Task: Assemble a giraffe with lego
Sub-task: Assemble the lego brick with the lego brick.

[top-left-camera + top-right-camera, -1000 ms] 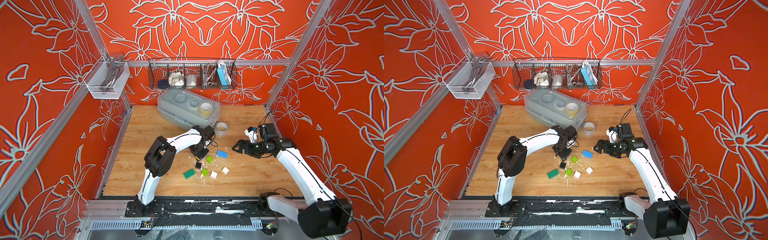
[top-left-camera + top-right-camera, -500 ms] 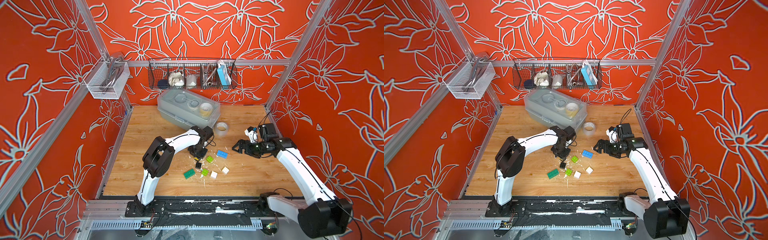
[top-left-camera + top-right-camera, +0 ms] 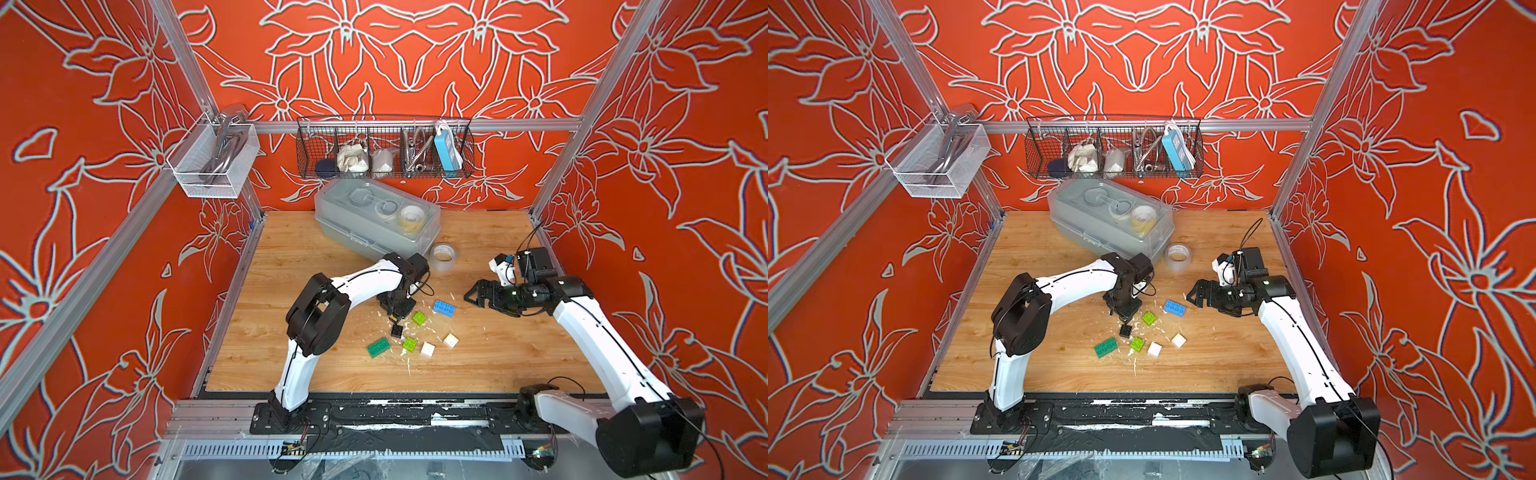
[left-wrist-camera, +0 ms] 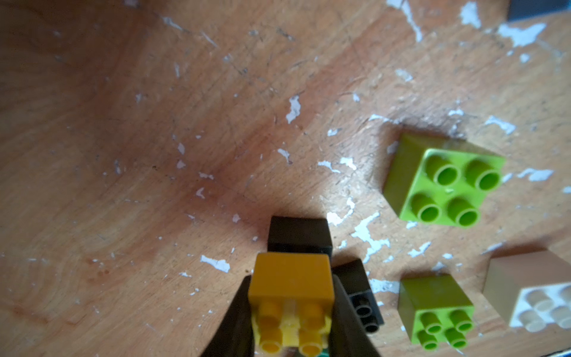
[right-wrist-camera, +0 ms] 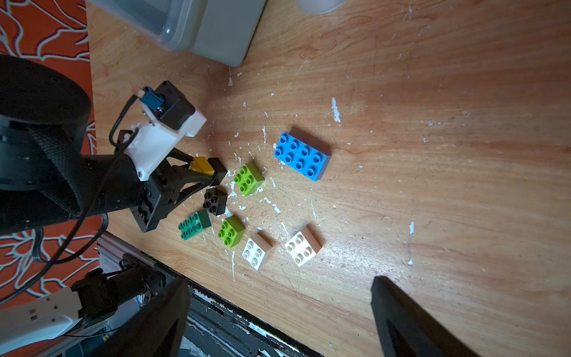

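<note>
Starting at the left of the lego (image 3: 1175, 308) scattered on my wooden table (image 3: 291, 257), the dark green brick (image 3: 378, 347) lies flat with studs up, toward the front edge. Just right of it and further back, my left gripper (image 4: 292, 278) points down at the wood, its fingers (image 4: 231, 321) clamped on a yellow brick (image 5: 200, 164) whose studs face the wrist camera. A black block (image 4: 298, 235) sits against that brick's far end, toward the table; I cannot tell whether it touches the surface. This yellow and black pair is the only joined piece I can see. Close beside the grip a loose black brick (image 3: 397, 331) rests studs up, partly hidden behind 1 finger in the left wrist view. Next come 2 lime pieces, the front lime brick (image 3: 409, 344) near the dark green one and the back lime brick (image 3: 419, 318) just right of the gripper. Then the left white brick (image 3: 427, 349) sits beside the front lime one, the blue brick (image 3: 444, 308) lies further back, and the right white brick (image 3: 451, 340) stands a little apart. Behind them a clear tape roll (image 3: 443, 257) rests by a plastic box (image 3: 376, 224). Furthest right, my right gripper (image 3: 473, 295) hovers beyond the blue brick with its jaws spread wide, holding nothing.
</note>
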`<state>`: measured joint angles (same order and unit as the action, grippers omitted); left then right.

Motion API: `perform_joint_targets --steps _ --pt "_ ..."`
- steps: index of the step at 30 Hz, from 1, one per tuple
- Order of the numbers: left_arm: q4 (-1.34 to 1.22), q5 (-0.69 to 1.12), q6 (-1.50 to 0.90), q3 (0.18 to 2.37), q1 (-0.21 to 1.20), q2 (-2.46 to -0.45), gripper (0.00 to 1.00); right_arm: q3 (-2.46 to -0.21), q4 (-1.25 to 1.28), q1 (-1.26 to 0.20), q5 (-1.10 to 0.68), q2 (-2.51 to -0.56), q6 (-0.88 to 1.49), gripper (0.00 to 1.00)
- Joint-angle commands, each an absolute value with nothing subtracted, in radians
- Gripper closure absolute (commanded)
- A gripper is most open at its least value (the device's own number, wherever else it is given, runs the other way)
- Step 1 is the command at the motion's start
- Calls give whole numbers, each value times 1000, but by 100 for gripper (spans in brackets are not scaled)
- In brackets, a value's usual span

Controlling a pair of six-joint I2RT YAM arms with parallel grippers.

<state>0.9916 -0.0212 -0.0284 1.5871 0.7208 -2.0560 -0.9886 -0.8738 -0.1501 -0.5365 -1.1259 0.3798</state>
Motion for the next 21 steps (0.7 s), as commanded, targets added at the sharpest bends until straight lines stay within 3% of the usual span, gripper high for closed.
perform_joint_targets --steps 1,9,21 --pt "1016 -51 38 1506 719 -2121 87 -975 -865 -140 -537 -1118 377 4" --pt "1018 56 21 1503 733 -2116 87 -978 -861 -139 -541 -1126 376 4" --pt "1086 8 -13 1551 736 -2175 87 -967 -854 -135 -546 -1124 375 3"
